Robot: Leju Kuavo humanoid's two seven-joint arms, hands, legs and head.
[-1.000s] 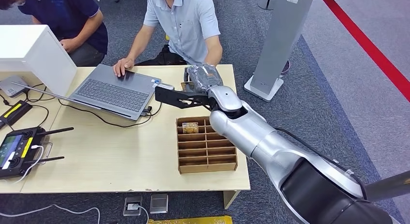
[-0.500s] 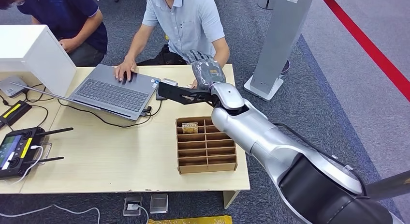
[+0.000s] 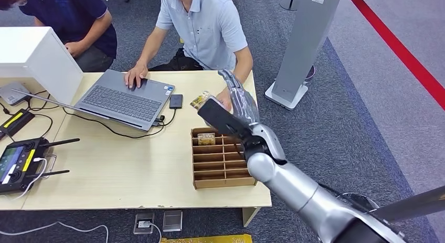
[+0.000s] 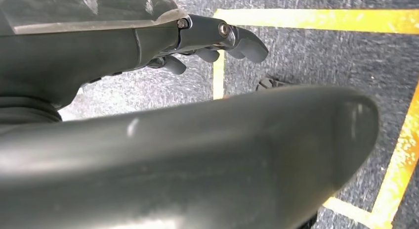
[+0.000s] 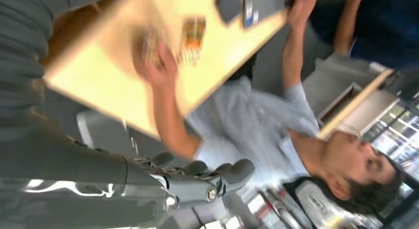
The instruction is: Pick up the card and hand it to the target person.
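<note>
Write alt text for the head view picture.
The right robot hand is raised over the table's far edge beside a card at the hand of a seated person in a light blue shirt. A cardboard divider box sits below.

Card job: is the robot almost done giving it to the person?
Nearly, it looks like. Done: a card is in the person's hand over the table. In hand: nothing, the robot's right hand is open and bare. Left: probably just pulling that arm away.

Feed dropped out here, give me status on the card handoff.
Right hand open, empty. Left hand hanging, holds nothing. Card in person's hand over the table. Nothing in the way.
</note>
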